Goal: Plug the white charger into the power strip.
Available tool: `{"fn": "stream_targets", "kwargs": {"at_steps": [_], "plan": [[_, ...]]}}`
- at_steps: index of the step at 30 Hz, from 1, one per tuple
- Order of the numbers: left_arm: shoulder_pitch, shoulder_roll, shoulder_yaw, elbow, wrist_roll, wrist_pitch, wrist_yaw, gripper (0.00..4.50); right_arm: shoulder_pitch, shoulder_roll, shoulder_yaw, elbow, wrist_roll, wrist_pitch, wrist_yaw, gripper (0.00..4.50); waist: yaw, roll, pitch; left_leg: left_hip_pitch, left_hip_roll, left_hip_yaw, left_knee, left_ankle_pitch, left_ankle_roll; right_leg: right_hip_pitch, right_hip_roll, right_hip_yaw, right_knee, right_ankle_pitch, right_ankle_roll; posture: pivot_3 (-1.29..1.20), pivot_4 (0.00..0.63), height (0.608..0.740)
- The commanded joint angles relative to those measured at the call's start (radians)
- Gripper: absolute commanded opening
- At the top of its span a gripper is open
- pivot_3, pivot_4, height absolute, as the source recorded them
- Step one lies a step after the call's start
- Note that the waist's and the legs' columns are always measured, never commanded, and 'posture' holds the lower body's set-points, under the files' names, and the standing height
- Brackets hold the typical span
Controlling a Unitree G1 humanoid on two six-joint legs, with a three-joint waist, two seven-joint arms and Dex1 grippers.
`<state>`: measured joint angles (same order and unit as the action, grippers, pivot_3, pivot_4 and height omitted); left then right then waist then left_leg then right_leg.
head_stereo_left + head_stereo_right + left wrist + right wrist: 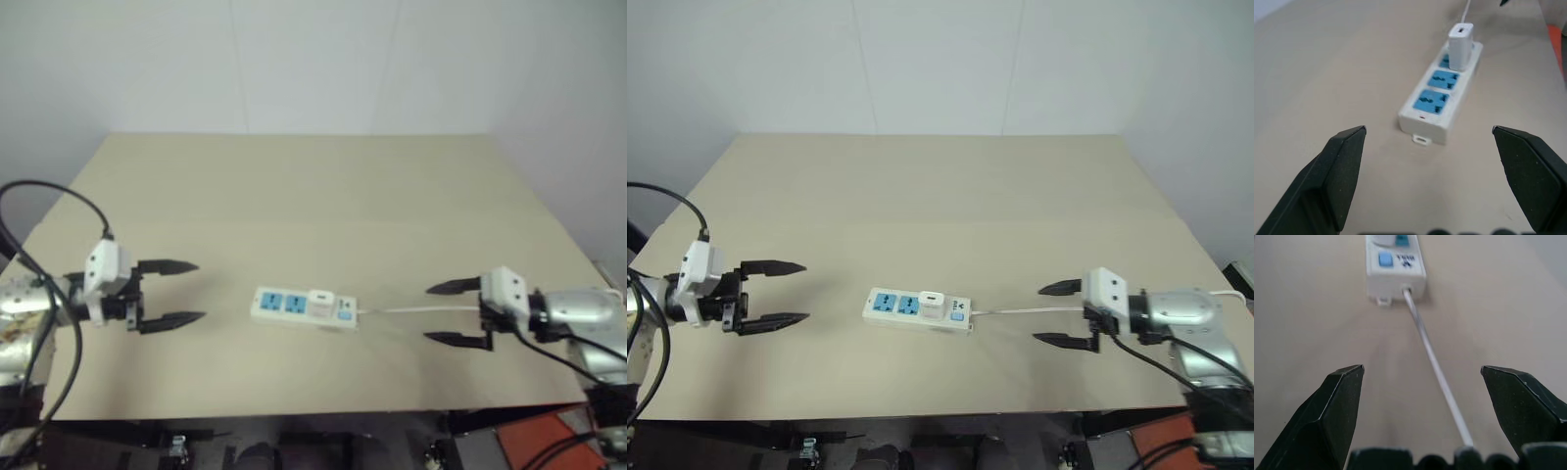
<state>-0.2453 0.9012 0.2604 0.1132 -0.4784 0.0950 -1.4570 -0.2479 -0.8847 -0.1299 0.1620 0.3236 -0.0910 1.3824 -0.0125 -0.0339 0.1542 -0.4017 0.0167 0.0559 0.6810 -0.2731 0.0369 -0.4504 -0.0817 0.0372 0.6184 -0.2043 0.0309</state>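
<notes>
Your left gripper [186,292] and right gripper [443,313] hang wide open and empty, flanking the strip [305,308] mid-table; the charger [320,302] stands upright in its third socket.

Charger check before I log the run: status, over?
Left gripper and right gripper open, empty, clear of strip. Charger upright in the socket nearest the switch. Cord runs toward right gripper; nothing blocking.
</notes>
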Motion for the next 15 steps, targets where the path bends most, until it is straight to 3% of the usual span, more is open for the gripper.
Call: {"fn": "stream_targets", "kwargs": {"at_steps": [1,4,15], "plan": [[0.018,-0.004,0.039,-0.081,-0.046,0.022,0.04,4.5,0.067,-0.042,-0.067,-0.092,0.04,0.043,-0.02,4.47,0.0,0.0,0.0,0.001,0.0,0.0,0.0,0.0,0.0,0.001,0.001,0.0,0.0,0.0,0.0,0.0,0.15,0.74],[0.028,-0.029,0.021,-0.097,-0.04,0.016,0.078,4.5,0.129,-0.068,-0.078,-0.128,-0.006,0.024,-0.055,4.47,0.0,0.0,0.001,0.004,0.001,0.0,0.001,0.0,0.0,0.006,0.002,0.001,-0.001,0.0,0.0,0.0,0.15,0.74],[-0.031,-0.022,-0.03,-0.054,-0.039,0.034,0.04,4.5,0.232,-0.111,-0.177,-0.236,0.074,0.123,-0.079,4.47,0.001,-0.001,0.002,0.012,0.001,0.001,0.001,0.0,-0.001,0.014,0.005,0.002,-0.004,0.0,0.001,0.0,0.15,0.74]]}}
